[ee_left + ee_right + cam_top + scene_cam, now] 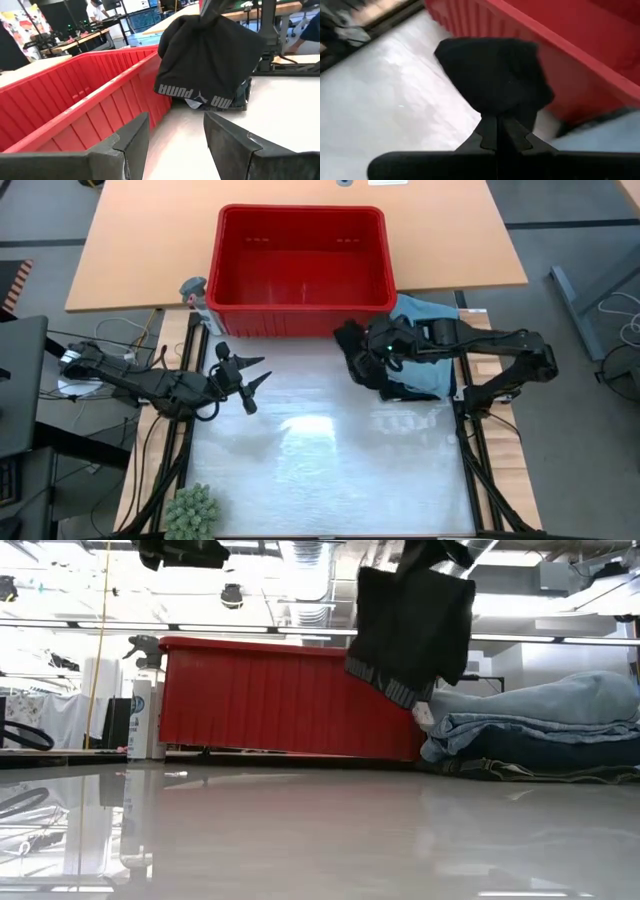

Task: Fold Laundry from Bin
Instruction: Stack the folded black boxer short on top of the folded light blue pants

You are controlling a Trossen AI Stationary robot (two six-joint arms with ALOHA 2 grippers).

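risk: black garment [415,625] hangs bunched from the right gripper [499,131], pinched shut on one fold. it could slip, or snag the folded pile [540,730] at 3 o'clock and drag it apart. red bin [300,270] at 12 – rigid ribbed plastic, looks empty. table [330,470] glossy, slick. garment soft knit, printed waistband. left gripper [248,382] at 9, fingers spread, idle.

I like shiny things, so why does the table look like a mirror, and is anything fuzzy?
Low view: ceiling lights bounce off the glossy table, which mirrors the red bin. High view: a pale glare patch on the table. Right wrist view: the black cloth in the right pincer looks blurry.
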